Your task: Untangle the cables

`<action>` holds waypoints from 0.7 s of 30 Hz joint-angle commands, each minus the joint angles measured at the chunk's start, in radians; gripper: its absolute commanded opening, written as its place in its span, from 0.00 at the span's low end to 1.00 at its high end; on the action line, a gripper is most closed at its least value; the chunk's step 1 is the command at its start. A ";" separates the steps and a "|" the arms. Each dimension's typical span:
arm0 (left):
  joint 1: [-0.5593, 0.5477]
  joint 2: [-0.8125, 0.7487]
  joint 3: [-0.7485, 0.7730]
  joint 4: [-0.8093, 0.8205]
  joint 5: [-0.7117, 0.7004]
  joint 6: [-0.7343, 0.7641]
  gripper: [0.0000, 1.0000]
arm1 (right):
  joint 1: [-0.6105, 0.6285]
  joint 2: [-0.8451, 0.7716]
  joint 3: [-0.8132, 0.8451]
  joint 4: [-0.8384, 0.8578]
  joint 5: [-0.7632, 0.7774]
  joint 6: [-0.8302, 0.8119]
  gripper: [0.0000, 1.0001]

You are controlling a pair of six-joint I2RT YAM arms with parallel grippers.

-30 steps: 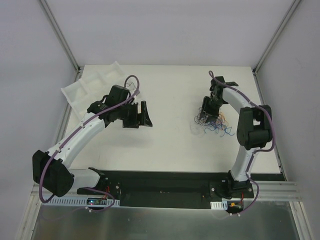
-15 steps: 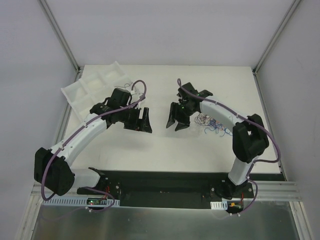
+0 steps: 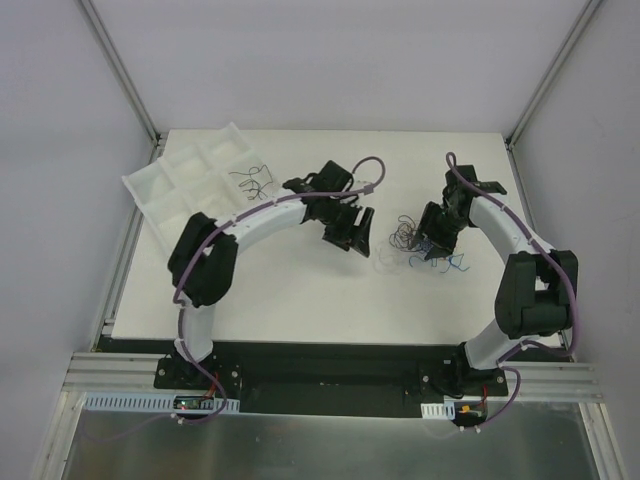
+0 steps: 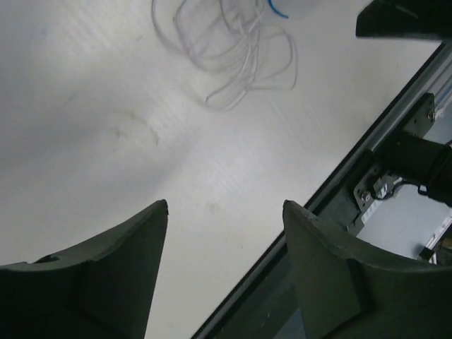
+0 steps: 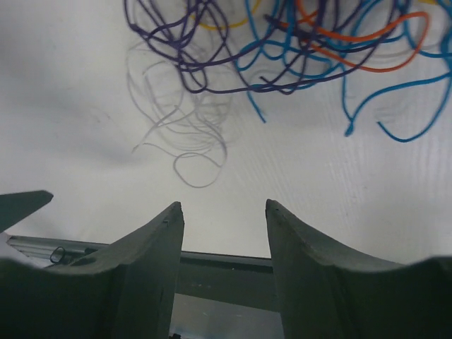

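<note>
A: What does the overhead view give that the wrist cameras don't?
B: The layout. A tangle of thin, curly cables (image 3: 418,245) lies on the white worktop (image 3: 300,290) right of centre. A lone black wire (image 3: 250,181) sits in the white compartmented plastic tray (image 3: 180,160) at the far left corner.
A: And the wrist views?
B: Strand colours. The right wrist shows purple loops (image 5: 205,67), blue strands (image 5: 374,92), orange ones (image 5: 353,35), a bit of yellow and a pale, almost white wire (image 5: 191,141). The left wrist sees mostly that pale coil.
A: The end effectors?
B: The left end effector (image 4: 225,206) is spread wide with nothing between its fingers, and the pale loops lie well ahead of it. The right end effector (image 5: 224,205) is also parted and empty, with the pale and purple strands just ahead of its fingertips and none between them
</note>
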 commanded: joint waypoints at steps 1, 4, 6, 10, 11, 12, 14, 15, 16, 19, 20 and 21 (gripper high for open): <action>-0.063 0.201 0.201 0.023 0.008 0.002 0.62 | -0.035 -0.021 0.042 -0.097 0.103 -0.061 0.52; -0.102 0.318 0.307 0.023 0.018 -0.008 0.51 | -0.036 -0.022 0.084 -0.123 0.109 -0.078 0.52; -0.117 0.361 0.349 0.023 0.009 -0.016 0.51 | -0.036 -0.022 0.099 -0.126 0.112 -0.084 0.52; -0.128 0.403 0.378 0.023 -0.021 -0.012 0.49 | -0.035 -0.002 0.091 -0.106 0.087 -0.089 0.51; -0.129 0.406 0.378 0.023 -0.031 -0.007 0.46 | -0.033 0.007 0.082 -0.094 0.084 -0.089 0.51; -0.128 0.411 0.376 0.023 -0.038 -0.002 0.42 | -0.033 0.011 0.073 -0.077 0.084 -0.089 0.51; -0.129 0.409 0.369 0.023 -0.046 0.001 0.29 | -0.021 0.025 0.058 -0.053 0.103 -0.089 0.51; -0.129 0.400 0.355 0.023 -0.051 -0.002 0.24 | -0.009 0.033 0.056 -0.039 0.104 -0.092 0.51; -0.129 0.389 0.343 0.023 -0.057 -0.007 0.18 | 0.003 0.039 0.058 -0.033 0.107 -0.092 0.52; -0.129 0.337 0.307 0.023 -0.069 0.011 0.04 | 0.057 0.062 0.052 -0.014 0.118 -0.084 0.54; -0.128 0.319 0.297 0.023 -0.077 0.018 0.01 | 0.077 0.068 0.048 -0.010 0.130 -0.081 0.55; -0.129 0.300 0.284 0.023 -0.078 0.024 0.00 | 0.097 0.079 0.042 0.001 0.144 -0.076 0.56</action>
